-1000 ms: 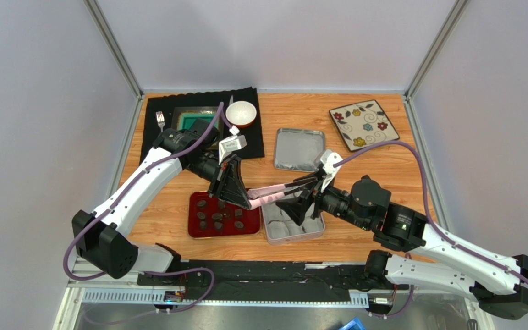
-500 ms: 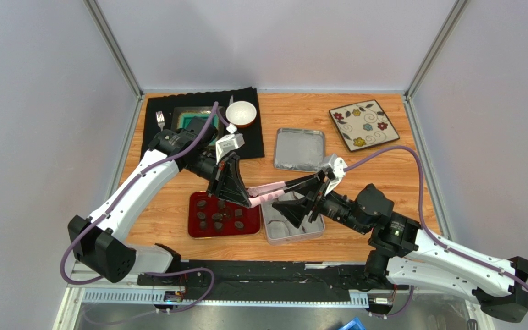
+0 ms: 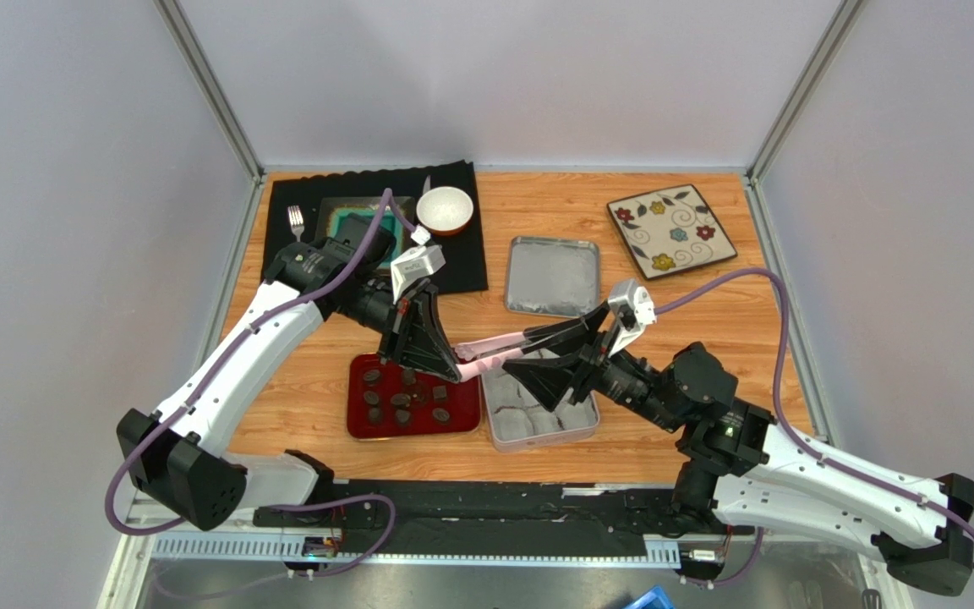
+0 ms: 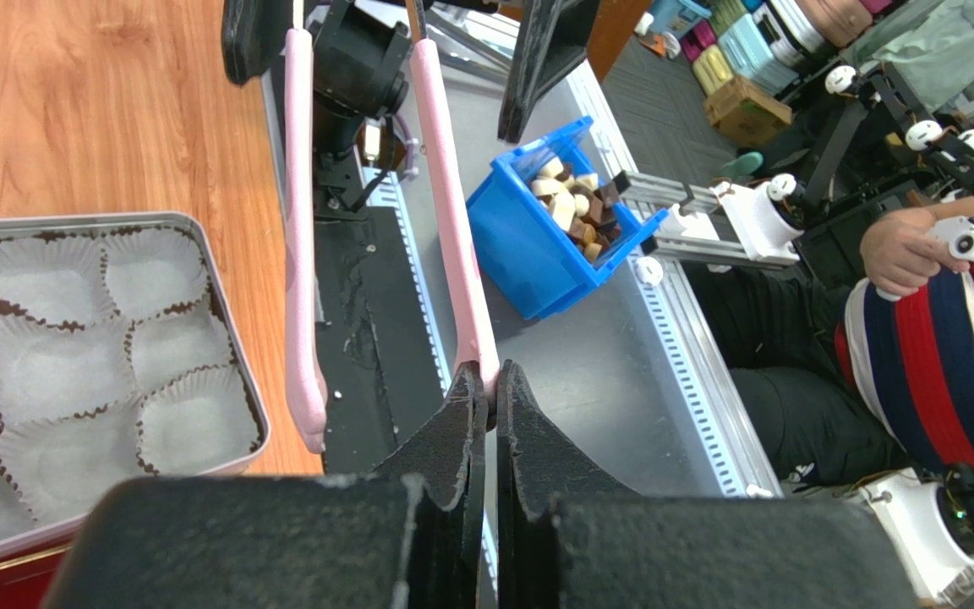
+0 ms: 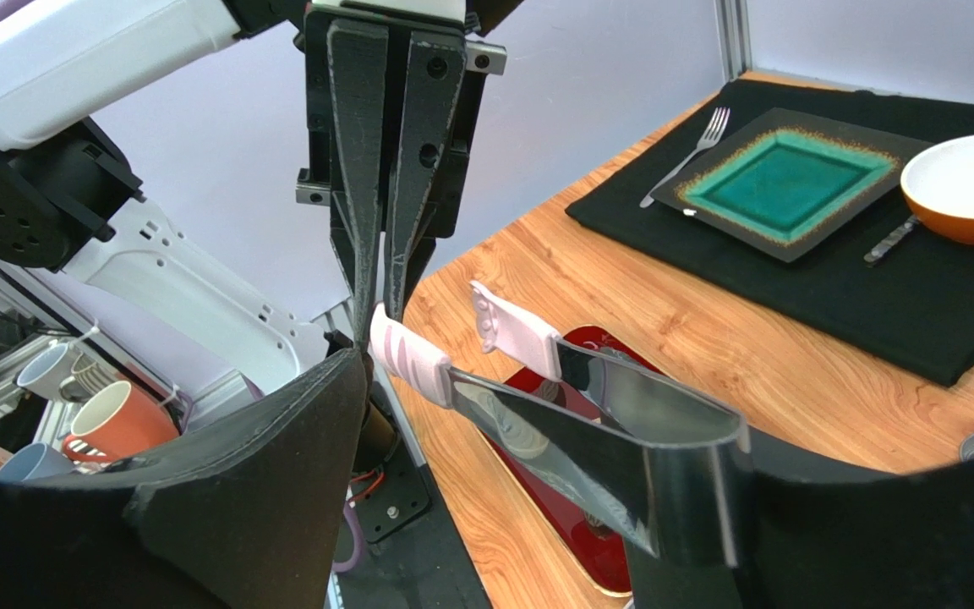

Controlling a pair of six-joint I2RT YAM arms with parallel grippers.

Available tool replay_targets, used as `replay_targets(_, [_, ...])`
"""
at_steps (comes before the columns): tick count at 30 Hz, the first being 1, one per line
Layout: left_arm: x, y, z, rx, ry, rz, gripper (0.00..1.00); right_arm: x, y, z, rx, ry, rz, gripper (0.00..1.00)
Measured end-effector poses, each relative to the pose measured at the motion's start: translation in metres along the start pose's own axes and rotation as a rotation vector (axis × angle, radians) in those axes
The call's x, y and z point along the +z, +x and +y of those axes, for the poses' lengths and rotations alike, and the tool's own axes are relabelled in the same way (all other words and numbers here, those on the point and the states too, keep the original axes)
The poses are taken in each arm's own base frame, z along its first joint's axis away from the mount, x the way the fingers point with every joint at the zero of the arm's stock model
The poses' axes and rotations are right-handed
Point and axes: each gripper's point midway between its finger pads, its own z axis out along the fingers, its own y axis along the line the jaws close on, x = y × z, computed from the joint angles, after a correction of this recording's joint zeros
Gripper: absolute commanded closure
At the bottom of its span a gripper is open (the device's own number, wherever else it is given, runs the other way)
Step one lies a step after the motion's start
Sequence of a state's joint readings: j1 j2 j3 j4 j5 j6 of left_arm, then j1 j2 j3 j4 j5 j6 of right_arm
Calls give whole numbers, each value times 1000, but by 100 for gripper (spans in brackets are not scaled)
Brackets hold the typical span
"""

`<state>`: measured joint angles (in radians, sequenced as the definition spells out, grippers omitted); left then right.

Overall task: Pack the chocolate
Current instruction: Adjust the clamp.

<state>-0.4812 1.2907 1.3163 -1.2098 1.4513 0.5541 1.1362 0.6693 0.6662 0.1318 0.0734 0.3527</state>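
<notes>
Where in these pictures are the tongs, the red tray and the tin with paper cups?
tongs [image 4: 452,216], left wrist view, on the right pink arm.
red tray [image 3: 464,419], top view, on bare floor near its right edge.
tin with paper cups [image 3: 505,439], top view, on its near rim.

Left end effector pinches the tongs' near pink tip.

A robotics lab: aluminium-framed grey-walled cell, blue parts bin, person with a control handle nearby.

no readable text or labels anywhere.
</notes>
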Motion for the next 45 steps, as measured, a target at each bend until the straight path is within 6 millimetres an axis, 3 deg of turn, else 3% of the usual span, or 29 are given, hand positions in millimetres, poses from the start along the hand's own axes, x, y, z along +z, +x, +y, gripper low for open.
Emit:
replay_targets(8, [-1, -1, 2, 2, -3, -7, 100, 7, 16, -2, 16, 4, 55, 42])
replay_targets(17, [0, 6, 3, -16, 7, -13, 100, 5, 11, 0, 24, -3, 41, 46])
replay_targets(32, [-1, 4, 5, -4, 9, -22, 99, 8, 3, 9, 54, -29, 32, 64])
replay_targets(41, [-1, 2, 7, 1, 5, -25, 68, 8, 0, 13, 61, -42, 36, 72])
replay_targets(42, [-2, 2, 7, -2, 4, -26, 59, 8, 1, 13, 61, -39, 39, 73])
replay_targets(45, [-2, 2, 8, -8, 3, -28, 45, 7, 1, 11, 57, -25, 46, 73])
